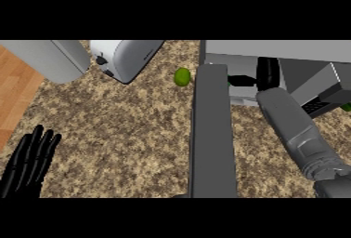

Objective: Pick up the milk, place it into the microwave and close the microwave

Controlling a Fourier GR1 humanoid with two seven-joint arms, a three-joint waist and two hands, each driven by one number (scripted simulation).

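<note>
Two black hands showed: the left hand [29, 160] rested open, fingers up, at the lower left edge of the speckled brown stone surface [123, 135]. The right hand [267, 73] sat inside the grey box-shaped microwave [288, 51], beside its open grey door [212, 130]. Whether it gripped anything could not be told, and the milk was hidden.

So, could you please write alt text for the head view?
The robot's right hand reaches into the microwave, whose door stands open across the speckled counter. The left hand rests open at lower left; a toaster and a green object sit farther back.
</note>
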